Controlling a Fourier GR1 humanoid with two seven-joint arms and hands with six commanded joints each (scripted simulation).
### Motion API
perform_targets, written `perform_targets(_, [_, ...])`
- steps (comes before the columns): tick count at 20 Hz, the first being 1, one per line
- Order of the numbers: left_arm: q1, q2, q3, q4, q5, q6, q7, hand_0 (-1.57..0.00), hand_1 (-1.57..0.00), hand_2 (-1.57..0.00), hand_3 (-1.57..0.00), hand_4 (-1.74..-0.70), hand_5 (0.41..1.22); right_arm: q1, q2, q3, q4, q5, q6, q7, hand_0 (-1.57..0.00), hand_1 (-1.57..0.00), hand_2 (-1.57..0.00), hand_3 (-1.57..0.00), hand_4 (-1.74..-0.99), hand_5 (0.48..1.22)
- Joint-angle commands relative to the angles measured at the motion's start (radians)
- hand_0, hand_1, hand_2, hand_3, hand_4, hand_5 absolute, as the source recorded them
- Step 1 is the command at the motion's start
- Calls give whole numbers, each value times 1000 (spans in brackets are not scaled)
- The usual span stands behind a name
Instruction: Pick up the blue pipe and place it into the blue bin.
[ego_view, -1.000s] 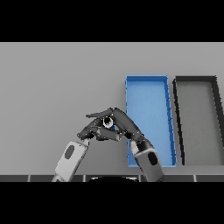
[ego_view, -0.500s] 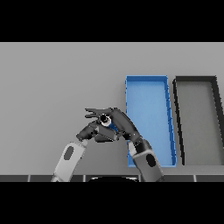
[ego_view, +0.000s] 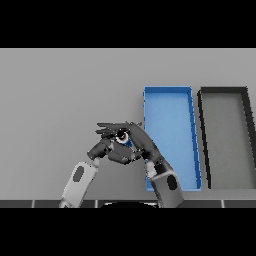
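The blue pipe shows only as a round end with a sliver of blue, held just left of the blue bin. My right hand reaches up and left from the lower edge, with its fingers curled round the pipe. Its fingertips point left. My left hand lies just below and partly under the right hand, fingers curled under the pipe. Most of the pipe is hidden by the hands.
A black bin of about the same size stands right beside the blue bin, on its right. The grey table stretches to the left and far side of the hands.
The right hand with the pipe has shifted slightly left and away from me. The left hand has stayed close beneath it.
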Motion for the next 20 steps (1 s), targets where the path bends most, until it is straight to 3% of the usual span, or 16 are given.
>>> perform_targets(1, [0,7,8,6,4,-3,-1,-25,-23,-22,-20,-922,482,-21,7,-26,-12,-21,4,13,-1571,-1571,-1571,-1570,-1741,1221])
perform_targets(4, [6,3,-3,3,1,-9,8,-12,-11,-11,-10,-909,464,-106,52,-99,-49,-87,-3,103,-1571,-1571,-1571,-1571,-1741,1221])
perform_targets(7, [-2,3,2,12,-2,0,-3,-6,-5,-5,-5,-906,445,-203,15,-185,2,-188,-5,110,-1571,-1571,-1571,-1571,-1741,1221])
perform_targets(9, [0,7,5,7,15,-11,12,-3,-3,-3,-3,-906,437,-328,-72,-255,10,-287,-65,110,-1571,-1571,-1571,-1571,-1741,1221])
perform_targets(13, [14,18,6,-10,18,-17,25,-1,-1,-1,0,-898,430,-495,-325,-373,42,-313,-254,110,-1571,-1571,-1571,-1571,-1741,1221])
perform_targets(17, [5,14,3,-7,15,-14,28,0,0,0,0,-890,415,-463,-578,-413,85,-436,-397,110,-1571,-1571,-1571,-1571,-1741,1221])
perform_targets(20, [8,29,1,-8,-2,-7,11,1,1,1,1,-877,412,-338,-719,-419,52,-504,-452,110,-1571,-1571,-1571,-1571,-1741,1221])
